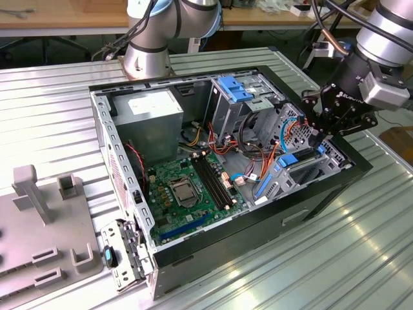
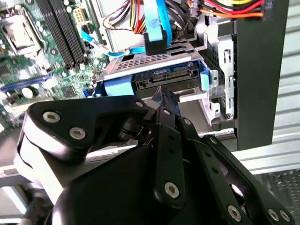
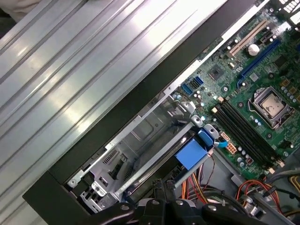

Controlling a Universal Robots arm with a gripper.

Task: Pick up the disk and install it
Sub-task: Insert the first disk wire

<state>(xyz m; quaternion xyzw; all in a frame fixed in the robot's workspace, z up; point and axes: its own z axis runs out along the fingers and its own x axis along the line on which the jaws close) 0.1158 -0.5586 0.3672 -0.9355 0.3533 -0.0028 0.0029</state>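
disk [image 2: 161, 78] lies flat in a metal bay, centre of the frame in the second wrist view, its dark connector edge facing the camera and bright blue rails along both sides. gripper [image 2: 165, 96] hangs just in front of that edge, fingertips [image 2: 169, 101] drawn together with nothing between them; whether they touch the disk cannot be told. in the exterior view the gripper [image 1: 316, 141] is at the right of the frame, reaching down into the right end of an open black computer case [image 1: 258, 239], where the bay is, with blue plastic showing just below the tip. the case lies on its side on a ribbed metal table [image 1: 64, 97]. a green motherboard [image 1: 187, 187] fills the case floor at centre frame, a grey power-supply box [image 1: 155, 110] with a white label stands toward the upper left of the case, and a metal drive cage [image 1: 242, 106] with a blue top clip stands at the upper centre. red and orange wires run between the cage and the bay. in the first wrist view the gripper [image 3: 162, 186] shows at the bottom centre, closed, beside the bay's metal frame.
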